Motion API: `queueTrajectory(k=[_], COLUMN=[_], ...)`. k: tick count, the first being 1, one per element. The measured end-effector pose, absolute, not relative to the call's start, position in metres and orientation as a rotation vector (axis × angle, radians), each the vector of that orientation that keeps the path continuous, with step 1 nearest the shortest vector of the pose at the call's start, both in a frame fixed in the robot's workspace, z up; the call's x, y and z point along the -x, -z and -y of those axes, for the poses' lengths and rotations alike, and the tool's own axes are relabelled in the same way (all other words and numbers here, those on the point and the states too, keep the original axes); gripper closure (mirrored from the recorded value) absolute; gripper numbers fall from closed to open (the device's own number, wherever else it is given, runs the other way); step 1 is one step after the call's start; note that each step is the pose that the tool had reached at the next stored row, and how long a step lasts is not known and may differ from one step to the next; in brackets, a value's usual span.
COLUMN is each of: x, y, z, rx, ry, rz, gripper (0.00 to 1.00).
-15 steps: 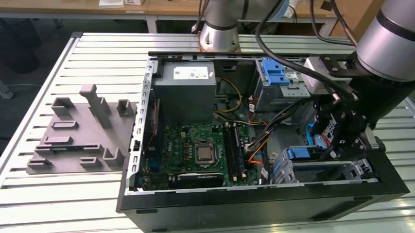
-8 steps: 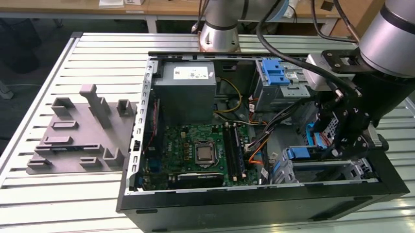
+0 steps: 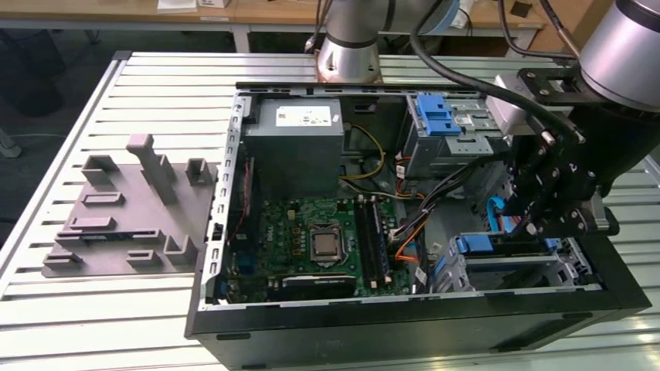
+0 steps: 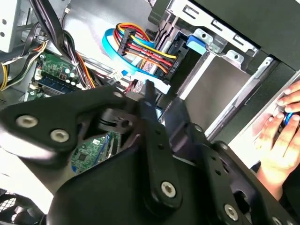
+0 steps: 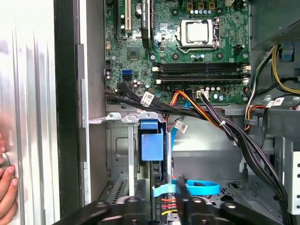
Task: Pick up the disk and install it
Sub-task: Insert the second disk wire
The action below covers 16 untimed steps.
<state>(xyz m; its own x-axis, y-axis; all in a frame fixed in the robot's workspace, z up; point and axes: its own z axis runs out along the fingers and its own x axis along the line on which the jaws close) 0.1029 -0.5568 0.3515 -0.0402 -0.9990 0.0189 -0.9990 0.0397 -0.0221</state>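
Observation:
The disk [image 3: 484,246] sits in the lower drive bay at the front corner of the open computer case [image 3: 413,328], on the exterior view's right; its blue plastic rail shows there. In the first wrist view the disk's blue end piece [image 5: 151,144] stands upright in the metal bay. My gripper [image 3: 522,222] hangs just above that bay, close to the blue data cable [image 5: 199,188] and the bundle of coloured power wires [image 4: 143,51] that run to the disk. The black gripper linkages [image 4: 154,154] hide much of the bay in the second wrist view.
A grey power-supply box [image 3: 299,139] and a silver cage with a blue latch [image 3: 438,116] stand at the back of the case. The green motherboard [image 3: 320,243] lies on its floor. A grey fixture plate [image 3: 124,212] lies on the slatted table. A person's hand [image 4: 281,126] rests beside the case.

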Motion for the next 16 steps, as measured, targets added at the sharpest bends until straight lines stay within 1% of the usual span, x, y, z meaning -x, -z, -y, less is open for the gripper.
queueTrajectory(k=[1, 2, 5, 6, 7, 16], x=[-0.1029, -0.1029, -0.1029, -0.1029, -0.1029, -0.1029], y=[-0.3522, -0.3528, -0.3529, -0.3530, -0.3530, -0.3530], z=[0.5568, 0.5568, 0.5568, 0.5568, 0.5568, 0.5568], rx=[2.175, 2.175, 2.175, 2.175, 2.175, 2.176], ry=[0.045, 0.045, 0.045, 0.045, 0.045, 0.045], rz=[-2.264, -2.264, -2.264, -2.264, -2.264, -2.264], gripper=[0.67, 0.67, 0.85, 0.85, 0.89, 0.89])
